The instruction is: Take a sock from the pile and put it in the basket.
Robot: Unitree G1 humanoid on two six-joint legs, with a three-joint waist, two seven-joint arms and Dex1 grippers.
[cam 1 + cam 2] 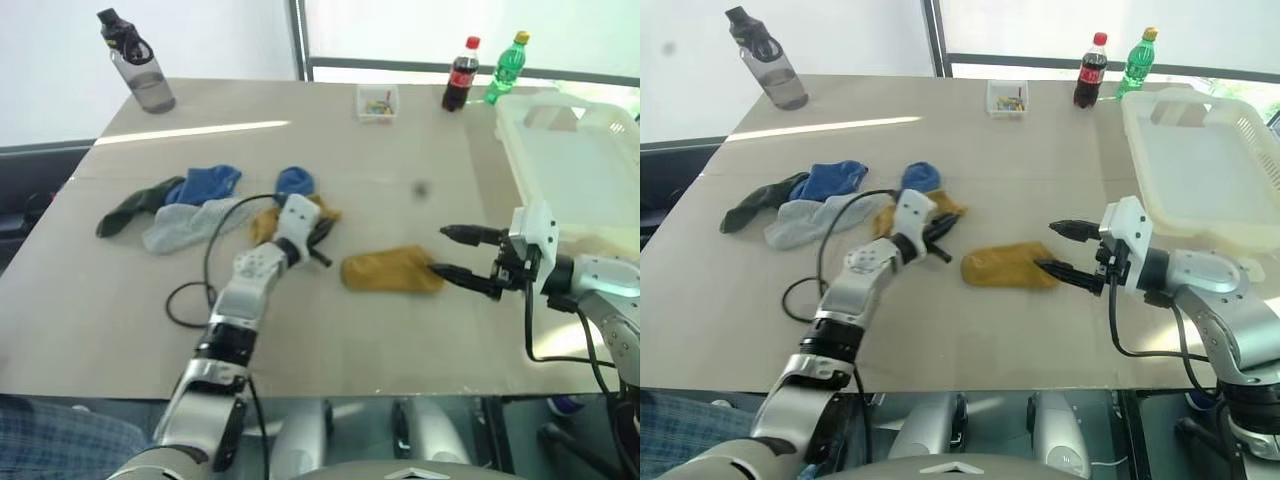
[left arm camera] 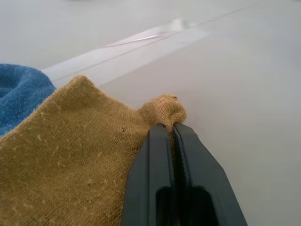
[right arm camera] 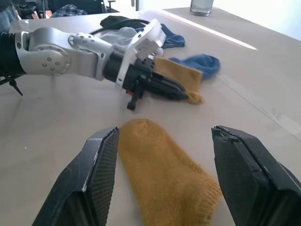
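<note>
The pile (image 1: 190,210) of blue, pale grey and dark green socks lies left of centre on the table. At its right edge my left gripper (image 1: 325,228) is shut on the edge of a mustard sock (image 2: 70,155). A second mustard sock (image 1: 392,269) lies flat in the middle of the table. My right gripper (image 1: 438,250) stands open just right of that sock, pointing at it, with the sock's end between the spread fingers in the right wrist view. The white slotted basket (image 1: 1210,180) stands at the table's right side, behind the right arm.
A grey water bottle (image 1: 140,65) stands at the far left corner. A small clear box (image 1: 377,103), a cola bottle (image 1: 460,75) and a green bottle (image 1: 505,68) line the far edge. A black cable (image 1: 190,290) loops beside my left arm.
</note>
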